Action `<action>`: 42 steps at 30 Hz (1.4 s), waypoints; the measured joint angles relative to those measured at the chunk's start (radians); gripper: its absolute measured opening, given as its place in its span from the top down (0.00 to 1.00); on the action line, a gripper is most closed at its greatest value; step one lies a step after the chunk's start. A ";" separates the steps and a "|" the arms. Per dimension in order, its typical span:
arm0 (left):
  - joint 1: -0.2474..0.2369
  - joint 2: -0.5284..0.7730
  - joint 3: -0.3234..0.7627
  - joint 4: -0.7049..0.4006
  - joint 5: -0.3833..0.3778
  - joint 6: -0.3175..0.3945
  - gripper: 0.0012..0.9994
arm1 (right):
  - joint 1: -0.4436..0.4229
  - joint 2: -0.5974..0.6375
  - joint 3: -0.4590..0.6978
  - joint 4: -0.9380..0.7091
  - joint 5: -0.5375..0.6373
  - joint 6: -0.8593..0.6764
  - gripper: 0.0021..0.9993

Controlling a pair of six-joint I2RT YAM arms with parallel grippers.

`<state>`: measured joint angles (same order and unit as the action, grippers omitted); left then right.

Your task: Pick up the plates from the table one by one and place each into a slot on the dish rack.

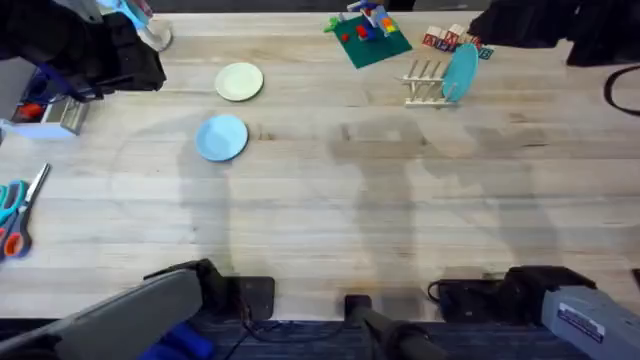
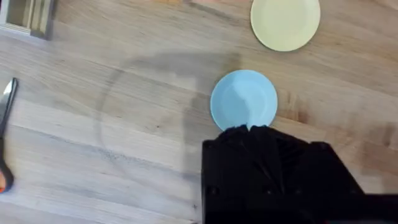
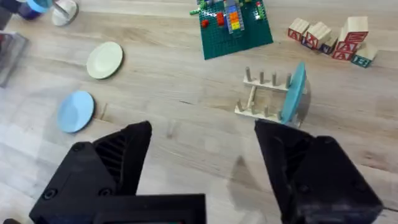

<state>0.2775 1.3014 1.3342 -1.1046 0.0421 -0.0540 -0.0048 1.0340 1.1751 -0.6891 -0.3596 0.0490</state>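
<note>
A light blue plate (image 1: pixel 221 137) lies flat on the table (image 1: pixel 330 210) left of centre, and a cream-white plate (image 1: pixel 239 82) lies just behind it. At the back right stands the small wooden dish rack (image 1: pixel 425 82) with a teal plate (image 1: pixel 460 72) upright in its right end. Both arms are raised well above the table. My left gripper (image 2: pixel 249 129) hangs behind and to the left of the light blue plate (image 2: pixel 244 99), fingers together and holding nothing. My right gripper (image 3: pixel 202 134) is wide open, well short of the rack (image 3: pixel 264 96).
A green toy baseplate (image 1: pixel 368 40) with bricks and several wooden letter blocks (image 1: pixel 452 40) sit behind the rack. A blue cup (image 1: pixel 150 30) stands at the back left. Scissors (image 1: pixel 15 215) and a metal box (image 1: pixel 50 115) lie along the left edge.
</note>
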 joint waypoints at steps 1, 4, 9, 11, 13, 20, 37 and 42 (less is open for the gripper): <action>0.000 0.000 0.000 -0.001 0.002 0.000 0.96 | 0.000 0.000 0.000 0.000 0.000 0.000 0.00; 0.000 0.000 0.000 -0.008 0.040 0.029 0.96 | 0.000 0.000 0.000 0.000 0.000 0.000 0.00; 0.000 0.000 0.000 0.008 0.138 0.125 0.96 | 0.000 0.000 0.000 0.000 0.000 -0.012 0.00; 0.002 0.000 0.000 0.044 0.185 0.163 0.96 | 0.000 0.000 0.000 0.000 0.000 -0.016 0.00; 0.013 0.001 0.000 0.074 0.239 0.202 0.96 | 0.000 0.000 0.000 0.000 0.000 -0.019 0.00; 0.151 0.067 0.001 0.104 0.451 0.283 0.96 | 0.000 0.000 0.000 0.000 0.000 -0.020 0.00; 0.297 0.318 0.001 -0.002 0.805 0.428 0.96 | 0.000 0.000 0.000 0.000 0.000 -0.023 0.00; 0.297 0.323 0.001 -0.006 0.763 0.462 0.96 | 0.000 0.000 0.000 0.000 0.000 -0.023 0.00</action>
<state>0.5747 1.6249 1.3354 -1.1110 0.8047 0.4084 -0.0048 1.0344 1.1751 -0.6891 -0.3595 0.0257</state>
